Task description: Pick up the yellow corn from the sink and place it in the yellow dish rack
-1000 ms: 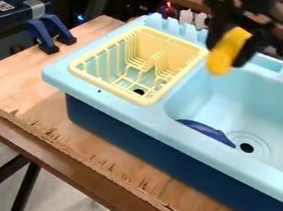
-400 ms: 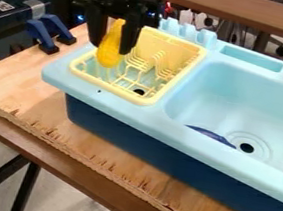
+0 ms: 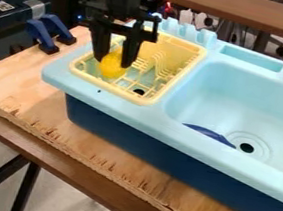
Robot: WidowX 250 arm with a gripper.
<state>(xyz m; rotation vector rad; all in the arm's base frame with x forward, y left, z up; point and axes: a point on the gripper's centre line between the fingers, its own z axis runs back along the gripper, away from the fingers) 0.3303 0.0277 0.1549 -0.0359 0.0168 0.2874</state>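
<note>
Status: my pincer (image 3: 111,62) is clamped, as far as I can judge, on the yellow thing (image 3: 112,66), one finger per side, w/ its rounded end hanging below my tips. Loc.: at the L part of the yellow dish rack (image 3: 106,87), near the front rim; whether it touches the rack floor, I can't tell. The step, in my judgement, is a set-down in the rack. Proc.: (1) Keep grip press. const. & wrist vert.; a smooth, curved body may pivot or squirt out if squeezed unevenly. (2) Check clearance btwn my outer finger & the L rim; offset slightly twd. rack ctr. if req'd, w/o fouling the upright prongs (image 3: 156,64). (3) Descend slowly, str. down, until the low end meets the wires; stop at first resistance, as further push could tip the rack or jam the item. (4) Open gradually, approx. equal travel per finger, only as wide as needed, so neither finger hooks a wire. (5) Confirm the item is free, then retract vert.; lateral exit before clearing the rim risks dragging item or rack.
</note>
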